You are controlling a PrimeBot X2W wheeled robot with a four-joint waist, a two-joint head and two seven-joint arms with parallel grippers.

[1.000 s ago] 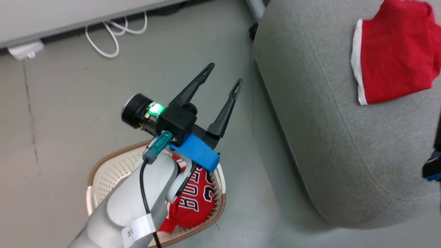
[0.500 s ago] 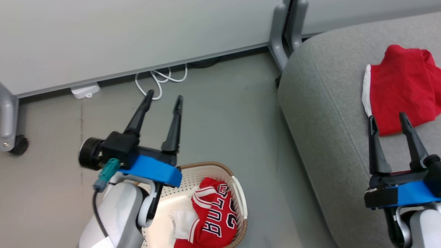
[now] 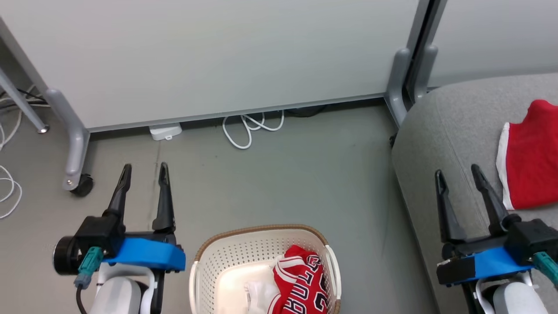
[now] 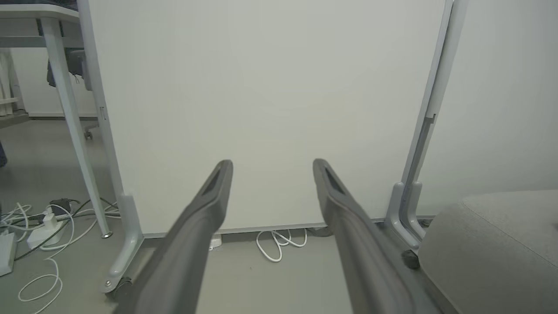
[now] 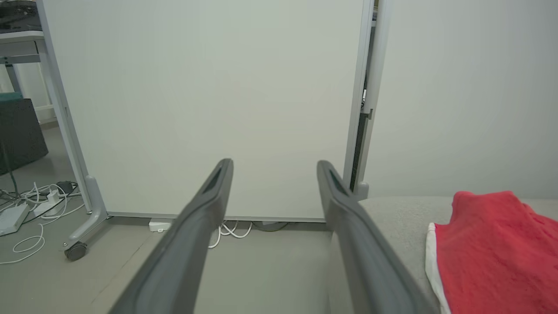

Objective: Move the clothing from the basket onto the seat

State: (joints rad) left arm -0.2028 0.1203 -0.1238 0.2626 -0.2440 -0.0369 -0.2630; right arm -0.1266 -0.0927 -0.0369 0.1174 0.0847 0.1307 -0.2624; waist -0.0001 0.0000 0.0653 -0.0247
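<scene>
Swung clear since a second ago, the left gripper (image 3: 145, 167) hangs left of the cream-white perforated plastic laundry basket (image 3: 261, 227), its long dark fingers spread and empty. The right gripper (image 3: 456, 171), equally spread, hovers right of the basket over the large light grey upholstered seat (image 3: 444, 144). A plain red garment with white trim (image 3: 532, 161) lies there, while the crumpled red jersey with black-and-white lettering (image 3: 301, 283) sits in the basket's right half. Half done, I judge.
</scene>
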